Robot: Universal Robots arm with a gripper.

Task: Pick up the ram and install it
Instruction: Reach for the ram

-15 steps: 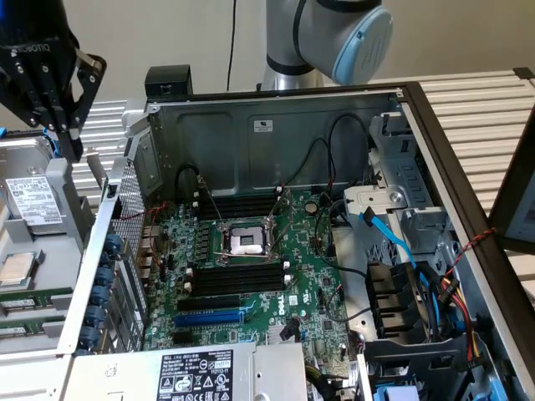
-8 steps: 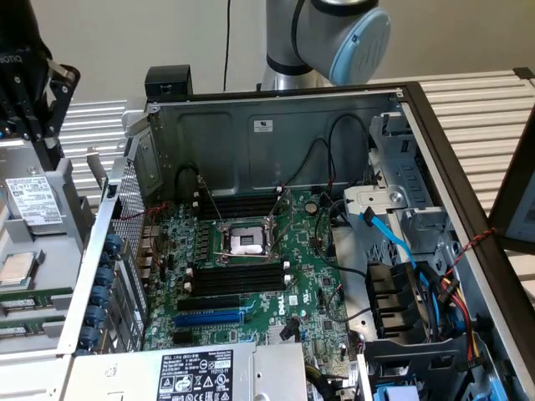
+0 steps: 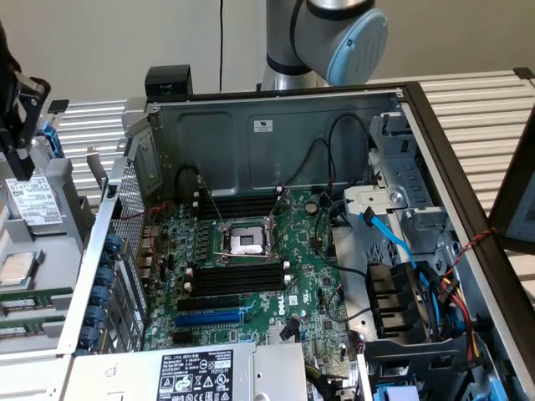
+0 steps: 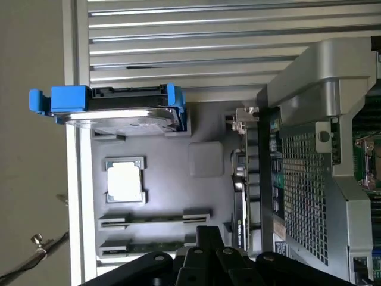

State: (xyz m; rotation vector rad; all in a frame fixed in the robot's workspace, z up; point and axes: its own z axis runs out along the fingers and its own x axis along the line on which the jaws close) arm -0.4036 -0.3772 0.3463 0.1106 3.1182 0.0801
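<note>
While my claw [image 3: 18, 138] hangs over the grey tray [image 3: 67, 209] at the exterior view's left, outside the open computer case [image 3: 276, 142], I see nothing carried in it, and whether it is apart or together I cannot tell. The ram [image 3: 29, 294] is not yet picked up: it stands on edge in a grey holder on that tray, just beside the bare processor [image 3: 17, 267], with the hard drive [image 3: 33, 200] on the processor's other side. The wrist view gives the same order: hard drive [image 4: 119, 122] in its blue caddy [image 4: 68, 98], processor [image 4: 125, 182], the ram [image 4: 156, 218], then a second stick [image 4: 152, 245] parallel to it, the one nearest my claw [image 4: 207, 237]. So the ram lies below me, one holder over toward the processor (how far down I cannot judge). Its long axis runs across the exterior view, roughly in line with the black memory slots [image 3: 238, 280] on the motherboard [image 3: 251, 326]. These stand empty, well apart from the tray, beyond the case's perforated wall [image 3: 125, 209]. By my reckoning the task is at its very start. What counts is how that long, thin edge sits against my closing line – and that alignment I cannot read here.
</note>
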